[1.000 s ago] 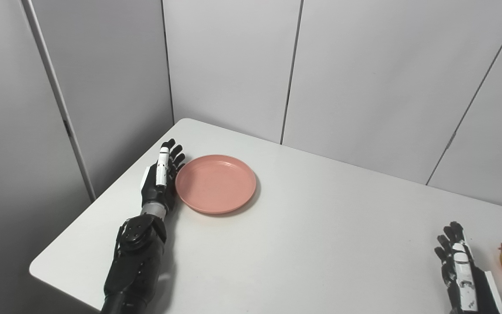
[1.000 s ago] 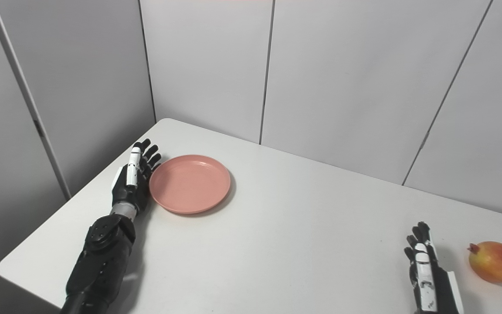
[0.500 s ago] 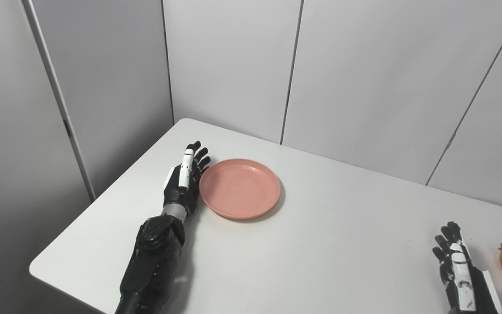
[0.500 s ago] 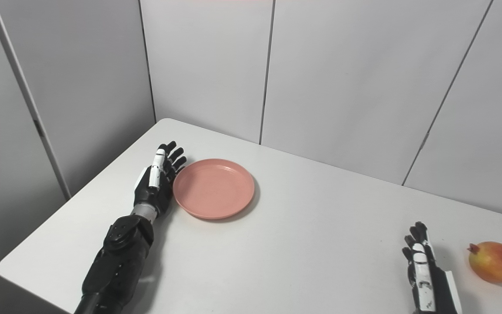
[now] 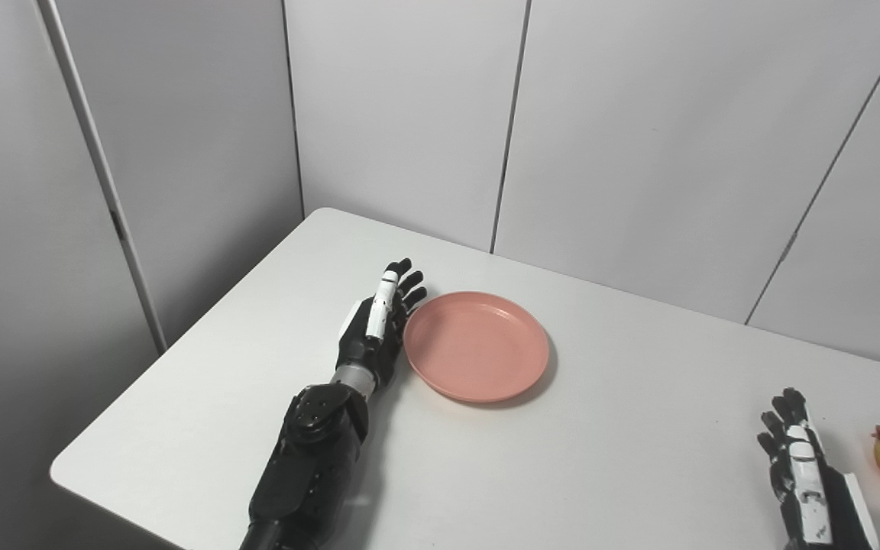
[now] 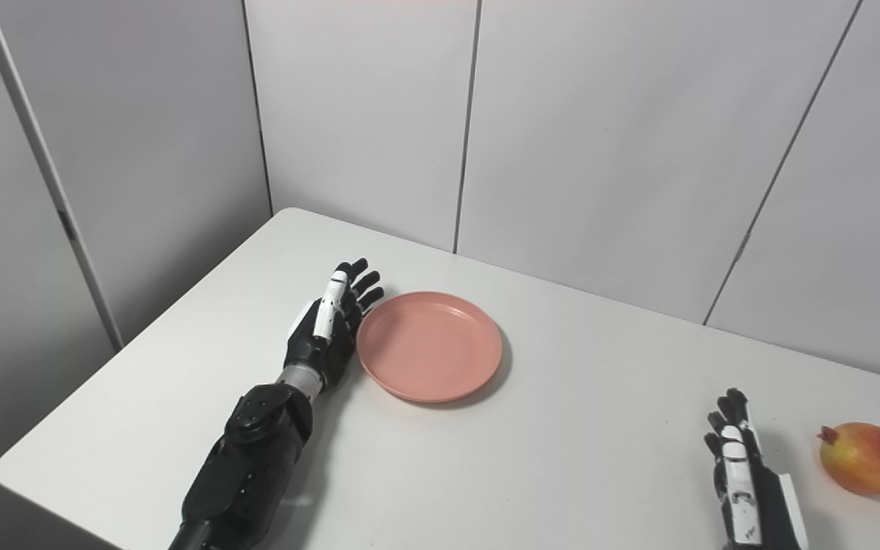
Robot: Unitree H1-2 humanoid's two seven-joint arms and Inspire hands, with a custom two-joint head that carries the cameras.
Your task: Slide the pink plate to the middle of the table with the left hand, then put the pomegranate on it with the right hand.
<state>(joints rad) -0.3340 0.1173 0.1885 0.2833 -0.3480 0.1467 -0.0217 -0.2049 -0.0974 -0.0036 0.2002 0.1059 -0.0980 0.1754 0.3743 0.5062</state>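
Note:
The round pink plate (image 5: pixel 477 356) lies flat on the white table (image 5: pixel 600 473), left of its middle. My left hand (image 5: pixel 376 328) stands edge-on against the plate's left rim, open, fingers straight and pointing away from me. At the far right the pomegranate (image 6: pixel 863 458), red and yellow, rests on the table nearer the back edge. My right hand (image 6: pixel 742 481) is open, edge-on near the table, a short gap to the left of the fruit, holding nothing.
Grey wall panels (image 5: pixel 638 137) close off the table at the back and on the left. The table's left corner and front-left edge (image 5: pixel 104 489) lie near my left forearm. Bare tabletop stretches between the plate and my right hand.
My left hand has pushed the pink plate to the right and a little toward me across the table. The right hand and the pomegranate have stayed put.

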